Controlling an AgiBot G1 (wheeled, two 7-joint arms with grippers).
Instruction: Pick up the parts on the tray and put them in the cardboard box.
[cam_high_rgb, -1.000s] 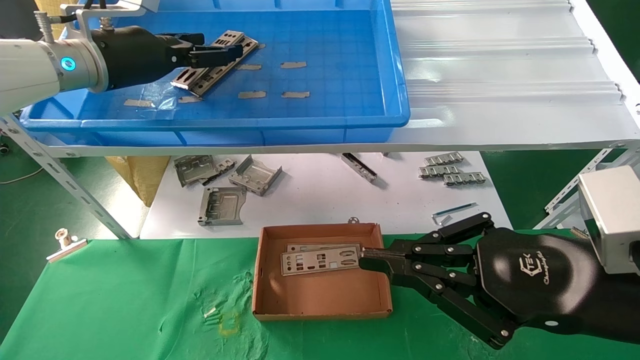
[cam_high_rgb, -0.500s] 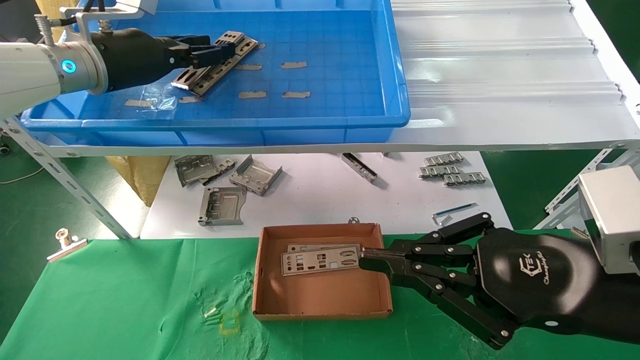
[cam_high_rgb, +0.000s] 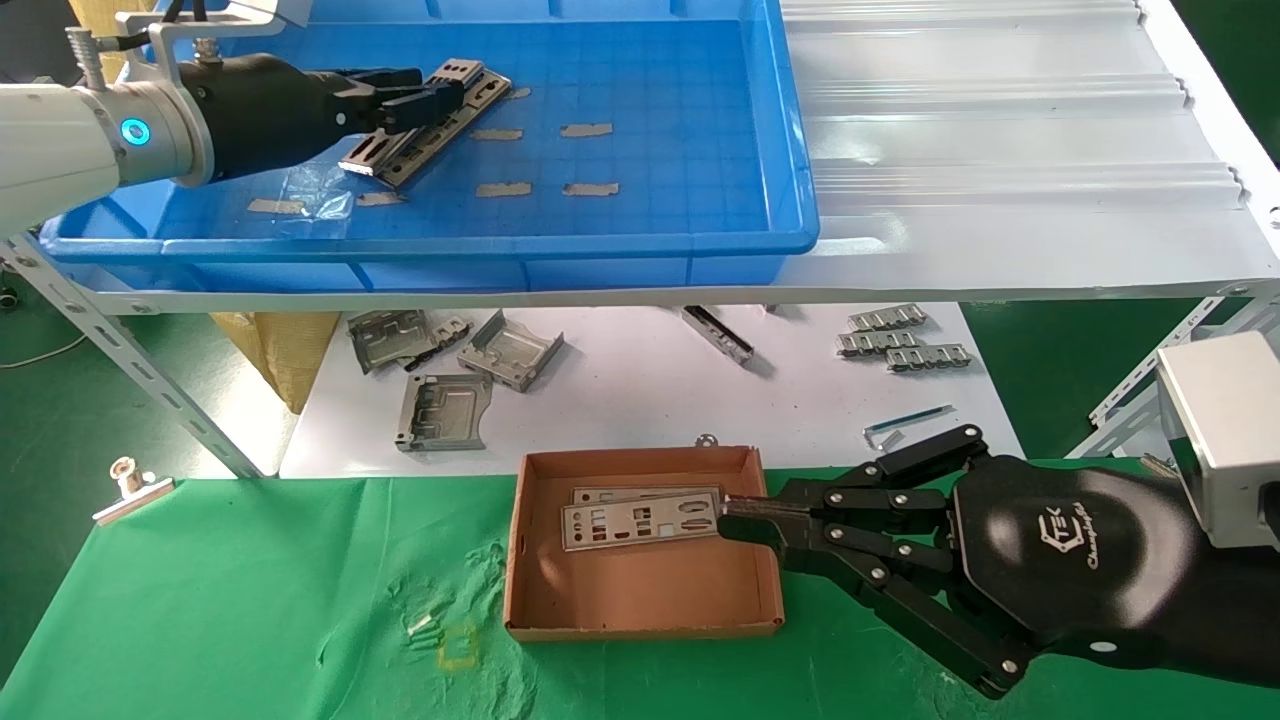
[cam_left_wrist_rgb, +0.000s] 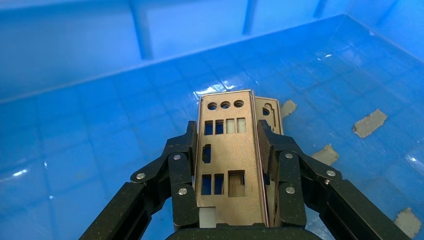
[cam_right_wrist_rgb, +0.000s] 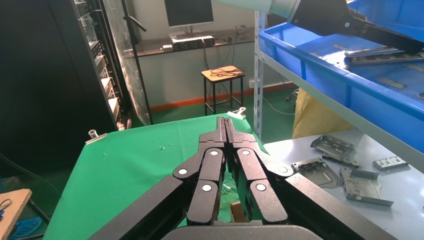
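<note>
Left gripper (cam_left_wrist_rgb: 232, 165): your working tool. It sits inside the blue tray (cam_high_rgb: 700, 215), at its far-left part, with the fingers (cam_left_wrist_rgb: 181, 172) pressed against the two long edges of an I/O shield plate (cam_left_wrist_rgb: 227, 150). Clamped on that plate across its width.

Held plate: in the head view it is the top plate (cam_high_rgb: 440, 105) under your left fingertips. Its long axis runs straight out from the gripper, angled toward the tray's far wall. Whether it is clear of the tray floor I cannot tell.

Second plate in tray (cam_left_wrist_rgb: 269, 112): lies partly under the held one, its corner showing just beside it. It looks close to touching, so judge it likely to drag along if you lift carelessly.

Right gripper (cam_right_wrist_rgb: 226, 125): fingers drawn together, tips meeting. The head view shows the tips (cam_high_rgb: 728, 515) reaching over the right wall of the cardboard box (cam_high_rgb: 640, 628), right at the end of the plates already inside. It appears to hold nothing, though a pinch on the plate's end cannot be ruled out.

Plates in the box (cam_high_rgb: 640, 520): two, stacked with a slight offset, long axis across the box.

Key relation: the box lies near you and to the right of the left gripper, on the green cloth (cam_high_rgb: 250, 600), well apart from the tray and lower than it. Your right gripper is much the nearer arm, and it occupies the box's right side.

Next move, as I judge it: carry the held plate toward you and rightward, turning its long axis to match the plates in the box, and keep clear of the right gripper.
</note>
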